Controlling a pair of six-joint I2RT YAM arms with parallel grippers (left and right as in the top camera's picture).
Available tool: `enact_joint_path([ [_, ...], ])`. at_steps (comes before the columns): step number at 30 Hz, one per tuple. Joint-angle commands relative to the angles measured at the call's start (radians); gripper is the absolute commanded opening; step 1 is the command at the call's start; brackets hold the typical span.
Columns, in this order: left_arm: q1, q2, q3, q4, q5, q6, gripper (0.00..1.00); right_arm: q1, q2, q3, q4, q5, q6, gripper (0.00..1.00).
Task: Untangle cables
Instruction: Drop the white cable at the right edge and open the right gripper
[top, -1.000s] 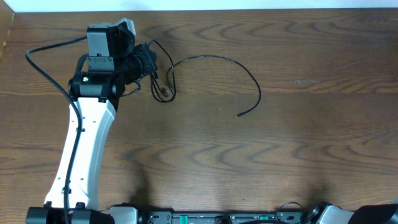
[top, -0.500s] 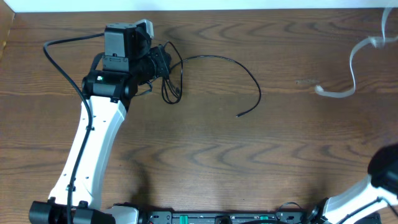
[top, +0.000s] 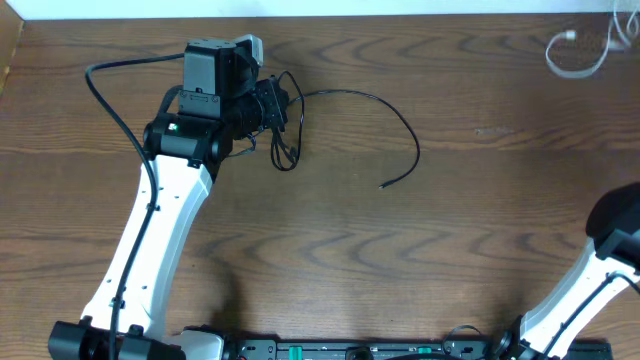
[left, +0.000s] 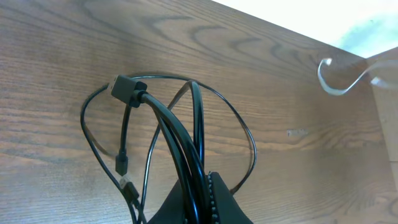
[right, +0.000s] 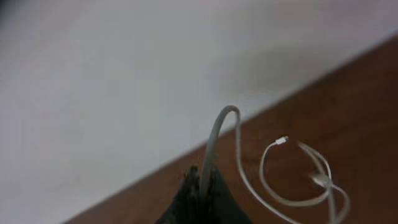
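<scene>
Black cables (top: 284, 140) bunch in a tangle at the upper left of the bench (top: 450, 260), right at the tip of the left arm (top: 150, 250). From overhead we see the left claw (top: 272, 105) only as a dark block against the loops, and we cannot read its fingers there. The left wrist view settles it: the left claw (left: 200, 194) is closed on the black cables (left: 186, 134), several strands running together between its fingers. That view also shows a black plug (left: 124, 89) at the top of one loop and smaller plug ends dangling below it, which the overhead view blurs into the knot. Overhead, one of the black cables sweeps right in a wide arc and ends loose near the middle of the bench.

Farther right, the white cable (top: 575, 55) curls in the top right corner, well apart from the black ones; the left wrist view catches it as a pale curl (left: 339, 84) by the far edge. Overhead, the right arm (top: 615, 235) enters at the lower right, its tip out of frame. Only the right wrist view shows the right claw (right: 200, 186), pinched on the white cable (right: 210, 140), which rises from the fingers, bends over, and hangs in loops above the bench.
</scene>
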Motion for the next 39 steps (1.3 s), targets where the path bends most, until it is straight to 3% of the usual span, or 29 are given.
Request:
enact_joint_path([
  [1,-0.003,0.006,0.009,0.001,0.008,0.013,0.07,-0.003,0.069,0.016,-0.047,0.077,-0.074,0.01],
  [3,-0.005,0.006,0.009,-0.002,0.008,0.013,0.08,-0.006,0.097,0.015,-0.077,0.082,-0.081,0.03],
  [4,-0.005,0.006,0.009,-0.002,0.008,0.013,0.07,-0.004,0.114,0.015,-0.105,0.081,-0.081,0.26],
  [6,-0.005,0.006,0.009,-0.002,0.008,0.013,0.07,-0.003,0.122,0.015,-0.13,0.077,-0.08,0.99],
  [15,-0.012,0.006,0.009,-0.013,0.008,0.014,0.08,-0.001,0.01,0.016,-0.184,0.017,-0.122,0.99],
  [21,-0.044,0.006,0.009,-0.013,0.039,0.079,0.08,0.02,-0.129,0.016,-0.312,-0.143,-0.301,0.99],
  [27,-0.066,0.006,0.009,-0.008,0.238,0.242,0.07,0.023,-0.201,0.016,-0.389,-0.51,-0.431,0.99],
  [31,-0.067,0.006,0.009,0.05,0.52,0.369,0.07,0.042,-0.208,0.016,-0.451,-0.671,-0.46,0.98],
  [34,-0.067,0.006,0.009,0.129,0.598,0.353,0.07,0.072,-0.206,0.015,-0.528,-0.678,-0.517,0.95],
  [39,-0.067,0.006,0.009,0.273,0.6,0.191,0.08,0.151,-0.205,0.015,-0.705,-0.613,-0.652,0.92],
])
